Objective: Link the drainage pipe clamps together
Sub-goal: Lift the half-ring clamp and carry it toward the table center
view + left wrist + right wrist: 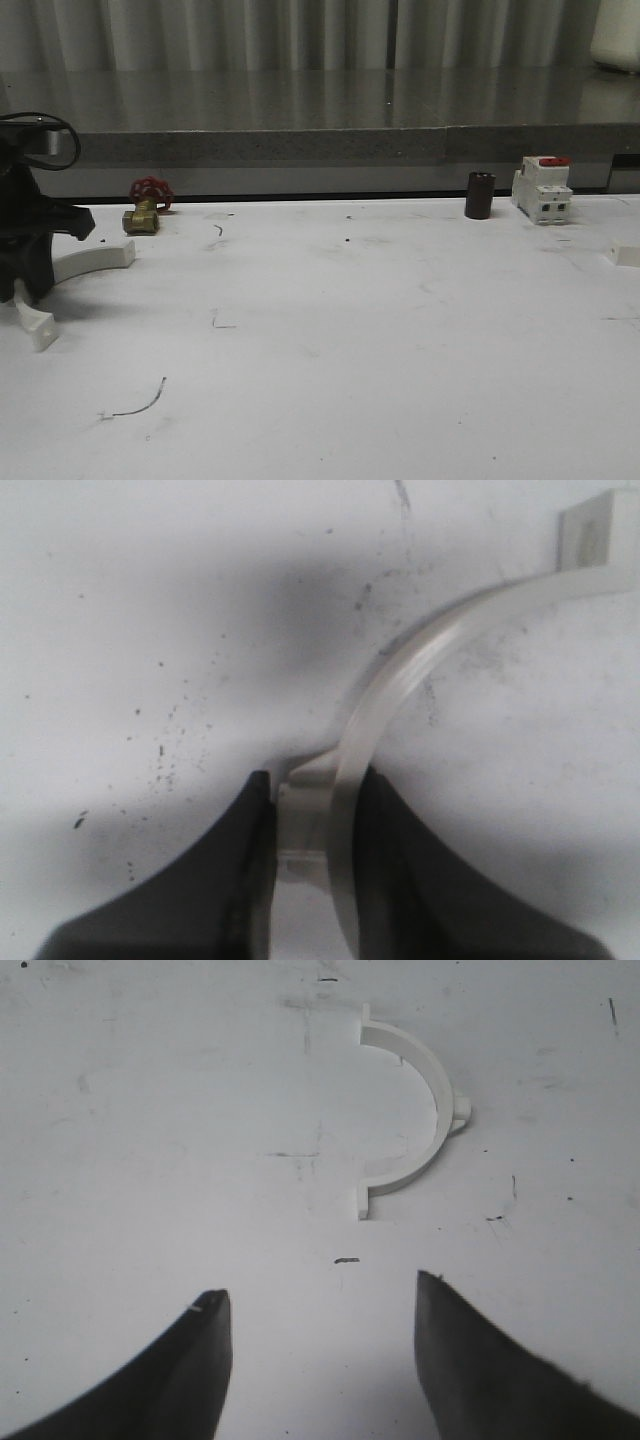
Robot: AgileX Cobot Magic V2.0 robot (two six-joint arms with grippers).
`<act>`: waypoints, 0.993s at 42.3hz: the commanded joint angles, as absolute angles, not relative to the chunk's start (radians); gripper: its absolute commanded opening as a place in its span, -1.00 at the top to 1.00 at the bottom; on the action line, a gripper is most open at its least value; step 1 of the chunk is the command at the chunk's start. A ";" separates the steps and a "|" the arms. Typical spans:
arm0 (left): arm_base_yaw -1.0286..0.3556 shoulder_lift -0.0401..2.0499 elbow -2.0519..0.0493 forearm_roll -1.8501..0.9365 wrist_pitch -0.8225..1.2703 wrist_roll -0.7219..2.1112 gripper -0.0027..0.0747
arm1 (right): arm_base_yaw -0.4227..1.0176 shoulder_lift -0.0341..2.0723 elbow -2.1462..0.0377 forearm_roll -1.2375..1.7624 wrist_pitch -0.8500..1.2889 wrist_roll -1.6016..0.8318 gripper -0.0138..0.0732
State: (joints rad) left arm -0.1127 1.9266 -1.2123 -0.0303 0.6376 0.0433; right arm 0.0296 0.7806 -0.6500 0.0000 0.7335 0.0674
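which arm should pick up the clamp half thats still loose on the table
The right. Its gripper is open with the loose clamp half lying just ahead, untouched. The left gripper is already shut on the other half.

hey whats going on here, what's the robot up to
The robot is working on joining two white pipe clamp halves. Its left gripper is shut on one clamp half at the table's left edge, fingers pinching the band. The right gripper is open and hangs above the second clamp half, which lies free on the white table, not yet picked up. The halves are still apart. A brass valve, dark cylinder and breaker sit along the back.
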 commanded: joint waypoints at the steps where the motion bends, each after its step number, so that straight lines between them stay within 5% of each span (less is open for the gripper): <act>1: -0.127 1.878 -1.270 -0.061 0.660 0.041 0.87 | 0.025 0.781 -0.677 -0.016 0.682 0.065 -0.33; 13: -0.326 1.876 -1.460 -0.057 0.823 0.015 0.87 | 0.025 0.781 -0.677 -0.016 0.682 0.065 -0.33; 25: -0.591 1.928 -1.676 0.129 0.908 -0.323 0.87 | 0.025 0.781 -0.677 -0.016 0.682 0.065 -0.33; 42: -0.696 2.118 -1.891 0.129 0.921 -0.665 0.87 | 0.025 0.781 -0.677 -0.016 0.682 0.065 -0.33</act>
State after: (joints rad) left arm -0.6824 2.1488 -1.8301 0.1170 0.9365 -0.5894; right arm 0.0296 0.7806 -0.6500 0.0000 0.7335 0.0674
